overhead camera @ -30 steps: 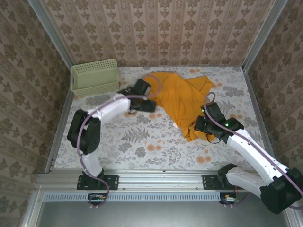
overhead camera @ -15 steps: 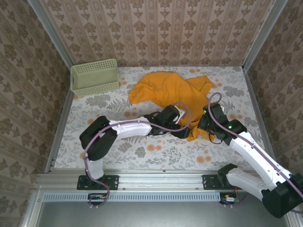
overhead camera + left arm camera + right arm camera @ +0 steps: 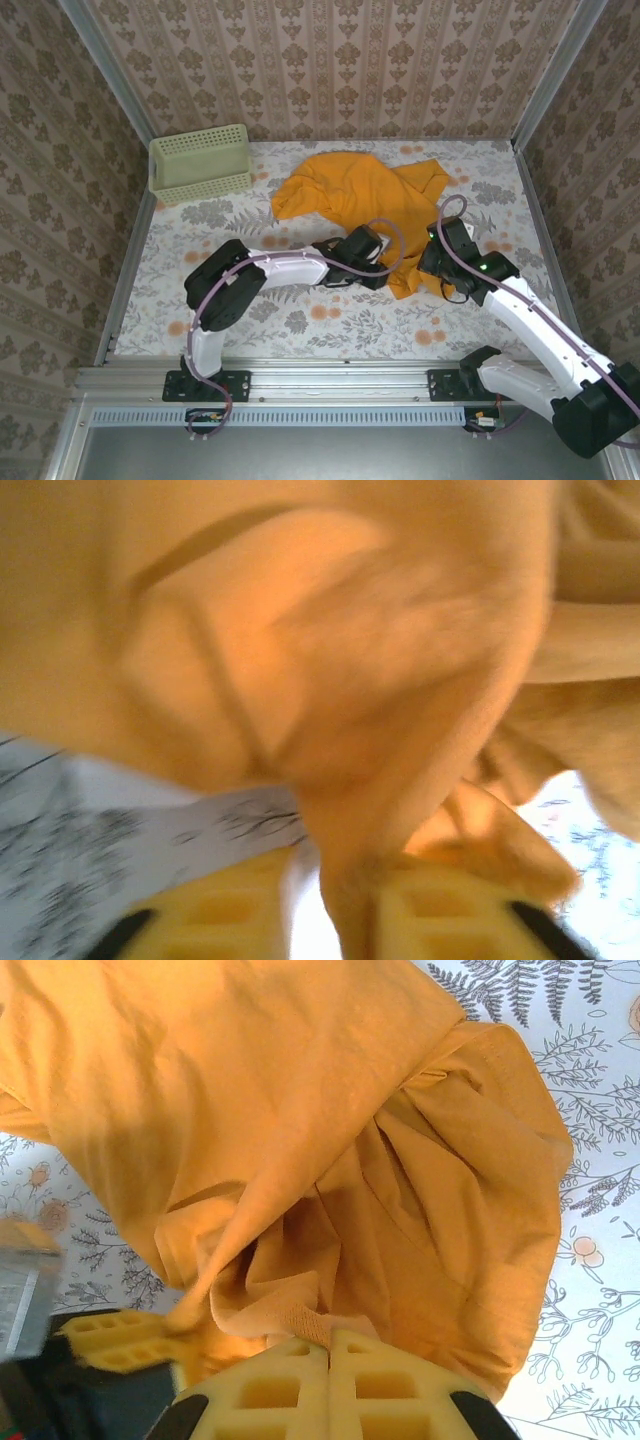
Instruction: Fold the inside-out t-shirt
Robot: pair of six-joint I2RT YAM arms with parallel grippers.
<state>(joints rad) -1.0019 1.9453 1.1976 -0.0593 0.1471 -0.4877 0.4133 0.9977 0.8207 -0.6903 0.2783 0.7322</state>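
Lab robot cell, wallpapered walls (image 3: 330,70), aluminium rail (image 3: 340,378)

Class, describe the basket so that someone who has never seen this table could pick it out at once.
On the flower-patterned table, look to the far left corner, against the wallpapered wall. There stands the basket: pale green rigid mesh, unlike the soft orange t-shirt crumpled to its right.

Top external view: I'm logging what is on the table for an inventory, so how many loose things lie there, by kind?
orange-yellow soft cloth t-shirt: 1
pale green plastic mesh basket: 1
Total: 2
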